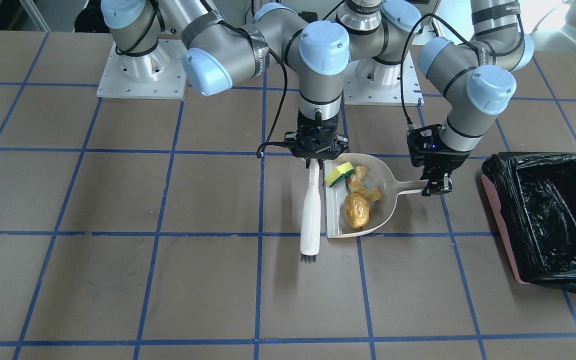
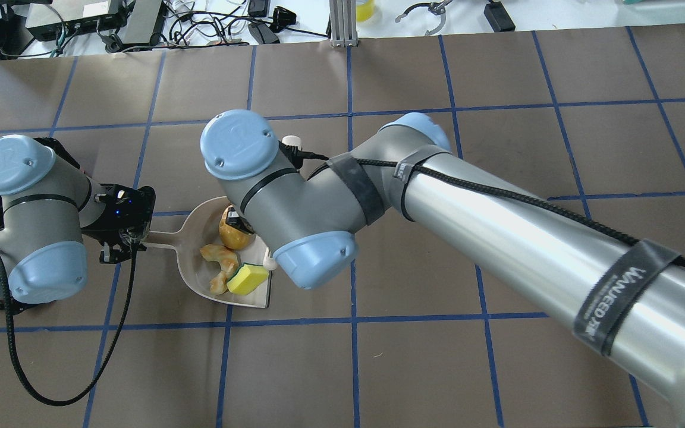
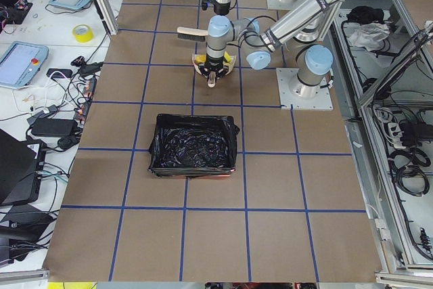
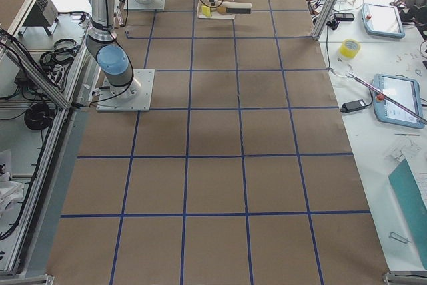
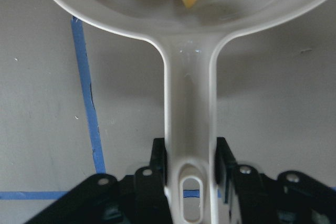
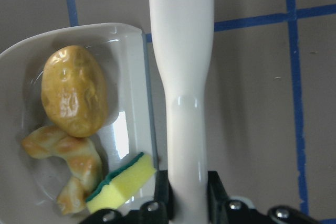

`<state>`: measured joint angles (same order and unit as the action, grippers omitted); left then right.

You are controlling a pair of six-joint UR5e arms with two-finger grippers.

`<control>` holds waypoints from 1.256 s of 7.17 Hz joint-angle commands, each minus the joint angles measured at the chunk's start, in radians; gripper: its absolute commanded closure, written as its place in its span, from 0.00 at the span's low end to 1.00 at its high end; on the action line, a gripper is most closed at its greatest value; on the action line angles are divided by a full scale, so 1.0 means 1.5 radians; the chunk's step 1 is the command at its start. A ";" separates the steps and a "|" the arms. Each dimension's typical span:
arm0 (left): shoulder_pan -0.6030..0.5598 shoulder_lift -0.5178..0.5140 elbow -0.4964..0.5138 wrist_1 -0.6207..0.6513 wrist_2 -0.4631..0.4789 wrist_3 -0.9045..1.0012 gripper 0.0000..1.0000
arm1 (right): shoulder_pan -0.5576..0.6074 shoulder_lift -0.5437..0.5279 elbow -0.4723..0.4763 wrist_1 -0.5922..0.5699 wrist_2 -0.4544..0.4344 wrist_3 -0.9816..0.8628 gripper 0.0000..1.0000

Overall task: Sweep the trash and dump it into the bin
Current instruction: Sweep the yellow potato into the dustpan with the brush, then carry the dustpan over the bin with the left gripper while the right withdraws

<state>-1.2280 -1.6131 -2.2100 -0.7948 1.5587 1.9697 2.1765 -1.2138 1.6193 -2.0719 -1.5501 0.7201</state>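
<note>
Exterior front-facing view: the left tool [image 1: 435, 188] is clamped on the handle of the dustpan [image 1: 335, 215], which sits on the counter [image 1: 118, 280]. In the pan lie the potato [image 1: 357, 210], the bread piece [image 1: 364, 190] and the sponge [image 1: 339, 173]. The right tool [image 1: 316, 159] is clamped on the white brush [image 1: 311, 210], which runs just beside the pan's open edge. The bin [image 1: 505, 220] stands apart, beyond the left tool.

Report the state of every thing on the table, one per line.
dustpan, flat on table, loaded.
brush, held level beside dustpan's mouth.
potato, in dustpan.
croissant, in dustpan.
sponge, in dustpan.
bin, open, no trash seen inside.
left gripper, shut on dustpan handle.
right gripper, shut on brush.
</note>
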 commanded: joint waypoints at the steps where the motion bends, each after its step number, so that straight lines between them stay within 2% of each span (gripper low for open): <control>1: 0.011 0.004 0.067 -0.021 -0.041 0.020 1.00 | -0.122 -0.077 0.004 0.110 0.002 -0.167 1.00; 3: 0.075 0.002 0.194 -0.179 -0.095 0.029 1.00 | -0.241 -0.097 0.010 0.132 -0.002 -0.290 1.00; 5: 0.191 -0.014 0.284 -0.300 -0.130 0.116 1.00 | -0.398 -0.097 0.011 0.137 -0.007 -0.413 1.00; 7: 0.315 -0.044 0.308 -0.320 -0.167 0.175 1.00 | -0.559 -0.090 0.026 0.122 0.001 -0.637 1.00; 8: 0.358 -0.061 0.324 -0.319 -0.174 0.191 1.00 | -0.608 -0.072 0.039 0.087 0.004 -0.706 1.00; 9: 0.387 -0.084 0.375 -0.319 -0.157 0.244 1.00 | -0.634 -0.046 0.047 0.040 0.002 -0.762 1.00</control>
<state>-0.7149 -1.7016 -1.7158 -1.2706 1.3136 2.2622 1.2985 -1.3216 1.6725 -1.9400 -1.5476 -0.3025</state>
